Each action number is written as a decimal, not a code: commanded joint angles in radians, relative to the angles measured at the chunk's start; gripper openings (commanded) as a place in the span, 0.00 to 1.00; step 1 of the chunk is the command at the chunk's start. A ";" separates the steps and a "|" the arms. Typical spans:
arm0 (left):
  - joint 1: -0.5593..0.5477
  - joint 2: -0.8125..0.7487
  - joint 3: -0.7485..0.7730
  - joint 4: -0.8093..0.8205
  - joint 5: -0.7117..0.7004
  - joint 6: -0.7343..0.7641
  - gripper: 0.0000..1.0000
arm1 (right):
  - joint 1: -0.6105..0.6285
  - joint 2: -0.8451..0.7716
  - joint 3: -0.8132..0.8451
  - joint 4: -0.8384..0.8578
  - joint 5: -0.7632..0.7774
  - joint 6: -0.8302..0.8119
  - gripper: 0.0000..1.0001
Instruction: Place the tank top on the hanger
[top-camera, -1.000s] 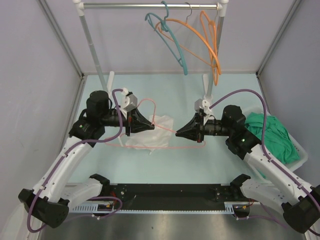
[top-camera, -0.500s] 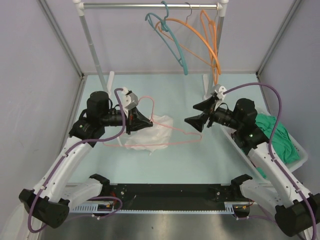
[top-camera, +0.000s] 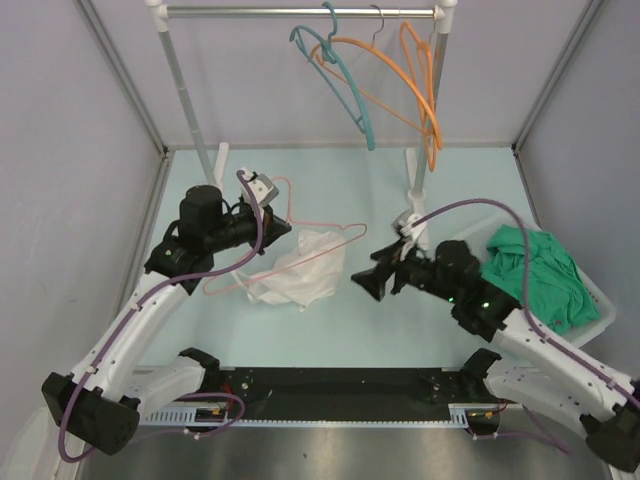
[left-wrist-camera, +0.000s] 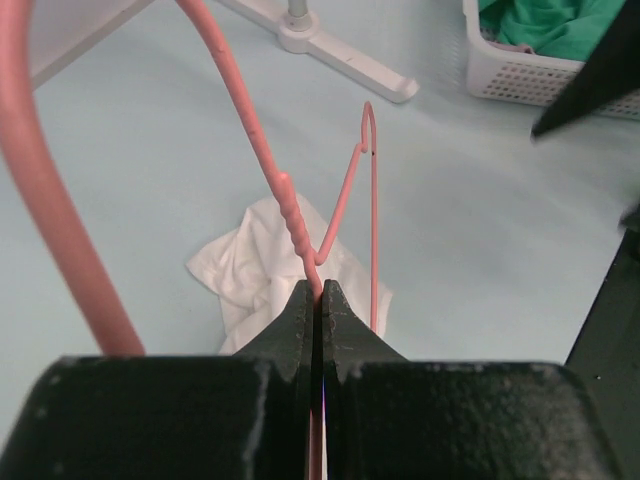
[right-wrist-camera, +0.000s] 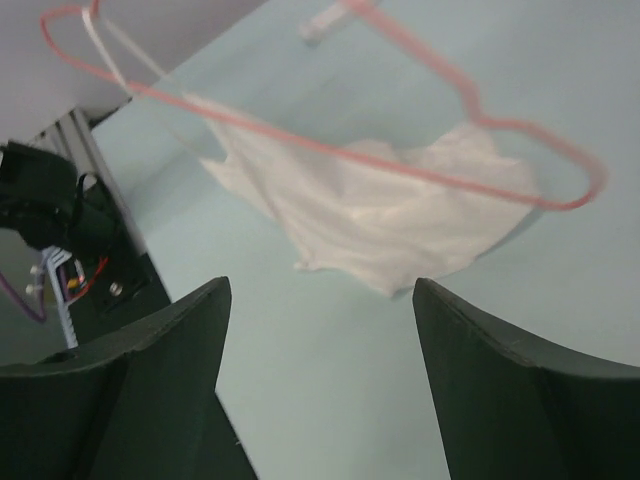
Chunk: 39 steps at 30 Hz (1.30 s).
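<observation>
- The left claw (left-wrist-camera: 318, 300) was clenched on the hanger (left-wrist-camera: 290, 205), its jaws pressed together on the thin pink wire. The hanger was lifted and tilted, with its frame reaching ahead of this claw.
- The top (top-camera: 305, 272) lay crumpled on the table (top-camera: 330, 180), just ahead of and below the left claw's tips. The hanger's wire crossed above it. Could not tell whether a strap was caught on the wire.
- The right claw (top-camera: 368, 272) was released, jaws wide apart, gripping nothing. It faced the top, which lay ahead of it, near but apart. The hanger's far corner hung ahead of this claw, clear of both fingers.
- The basket (top-camera: 598, 290) with a green garment (top-camera: 540, 265) sat behind the right claw, beside its arm.
</observation>
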 joint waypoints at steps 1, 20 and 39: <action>0.007 -0.005 -0.003 0.053 -0.091 -0.022 0.00 | 0.259 0.132 -0.075 0.120 0.310 0.124 0.78; 0.007 -0.024 -0.012 0.067 -0.140 -0.040 0.03 | 0.556 0.854 0.160 0.346 0.823 0.520 0.63; 0.007 -0.048 -0.014 0.071 -0.122 -0.042 0.04 | 0.507 1.022 0.214 0.292 0.820 0.549 0.26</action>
